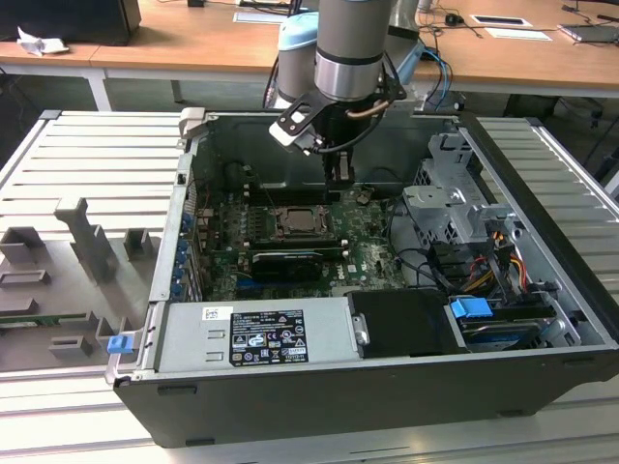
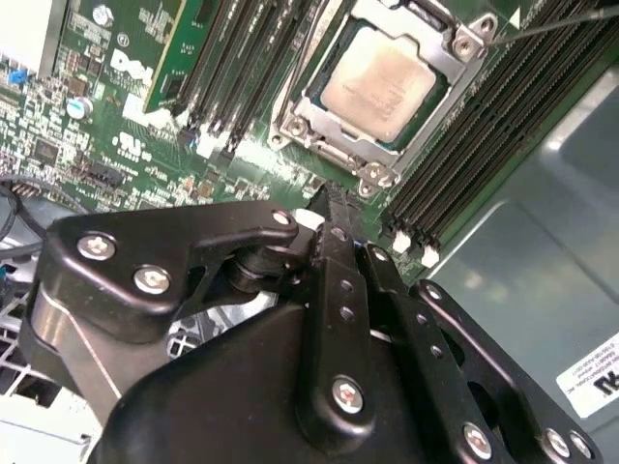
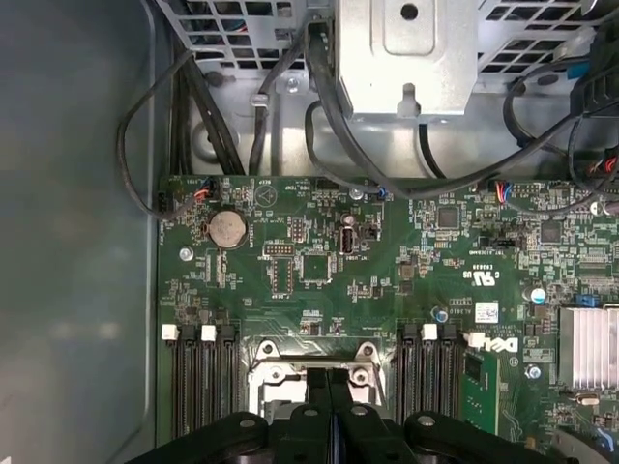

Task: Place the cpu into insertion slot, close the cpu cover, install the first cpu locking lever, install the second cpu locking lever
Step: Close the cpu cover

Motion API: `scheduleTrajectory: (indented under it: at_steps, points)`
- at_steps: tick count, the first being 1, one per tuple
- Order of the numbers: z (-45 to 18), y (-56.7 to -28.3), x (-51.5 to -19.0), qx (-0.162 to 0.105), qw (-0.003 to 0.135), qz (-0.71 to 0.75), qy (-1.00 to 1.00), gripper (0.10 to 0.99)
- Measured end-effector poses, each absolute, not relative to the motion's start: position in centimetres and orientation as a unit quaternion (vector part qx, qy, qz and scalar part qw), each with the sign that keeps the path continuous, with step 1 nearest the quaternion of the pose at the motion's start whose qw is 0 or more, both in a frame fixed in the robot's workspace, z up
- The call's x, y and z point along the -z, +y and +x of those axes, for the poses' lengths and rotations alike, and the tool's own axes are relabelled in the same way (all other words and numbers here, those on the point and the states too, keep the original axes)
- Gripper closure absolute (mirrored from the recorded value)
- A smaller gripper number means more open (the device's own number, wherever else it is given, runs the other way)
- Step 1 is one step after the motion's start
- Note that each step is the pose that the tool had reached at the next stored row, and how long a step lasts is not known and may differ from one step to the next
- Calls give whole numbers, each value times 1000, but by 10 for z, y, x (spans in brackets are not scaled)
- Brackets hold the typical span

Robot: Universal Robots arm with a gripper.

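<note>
In the first wrist view the pincer point(image 3: 329, 379) covers most of the insertion slot point(image 3: 259, 372), so only the slot's silver frame shows past the black fingers. In the exterior view the pincer point(image 1: 338, 172) is dark against the back wall of the open computer case point(image 1: 290, 406), which stands on the slatted bench point(image 1: 87, 164). Its tip is hard to make out there. Whether the tip touches the motherboard point(image 3: 387, 280) I cannot tell.

In both wrist views the two fingers are pressed together with nothing between them. In the second wrist view the pincer point(image 2: 327, 198) ends just beside the near corner of the socket frame.

The cpu point(image 2: 384, 82) lies flat in the slot, its pale metal top showing through the cut-out of the cpu cover point(image 2: 437, 46), which lies down over it. Black memory slots point(image 2: 484, 126) run along both sides of the socket. A thin metal rod point(image 2: 551, 23) leads away from the cover's far corner. In the exterior view the cpu point(image 1: 295, 222) sits near the pincer, lower and towards the exterior view's left.
</note>
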State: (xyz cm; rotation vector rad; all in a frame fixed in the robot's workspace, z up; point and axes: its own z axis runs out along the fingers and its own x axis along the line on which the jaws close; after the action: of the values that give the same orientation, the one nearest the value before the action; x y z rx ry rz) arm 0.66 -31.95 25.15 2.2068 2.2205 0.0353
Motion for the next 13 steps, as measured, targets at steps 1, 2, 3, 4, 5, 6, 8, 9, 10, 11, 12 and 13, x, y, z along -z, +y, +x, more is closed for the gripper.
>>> scheduleTrajectory:
  at_steps: [1,2,3,4,5,6,8,9,10,11,12,13]
  points:
    - [5,-319,-250,-11,5,704,710,980]
    - [4,-319,-248,-11,5,701,713,980]
    - [3,-319,-247,-11,5,697,717,980]
    - [2,-320,-246,-11,5,693,721,980]
    - [-1,-320,-245,-11,5,691,723,980]
    - [-4,-319,-245,-11,5,691,723,980]
    - [-10,-319,-245,-11,5,691,723,980]
    - [-13,-318,-245,-11,5,691,723,980]
    - [-15,-318,-245,-11,5,691,723,980]
    - [-18,-318,-245,-11,4,691,723,980]
    - [-23,-317,-244,-11,5,691,723,980]
    - [-28,-317,-244,-11,5,691,723,980]
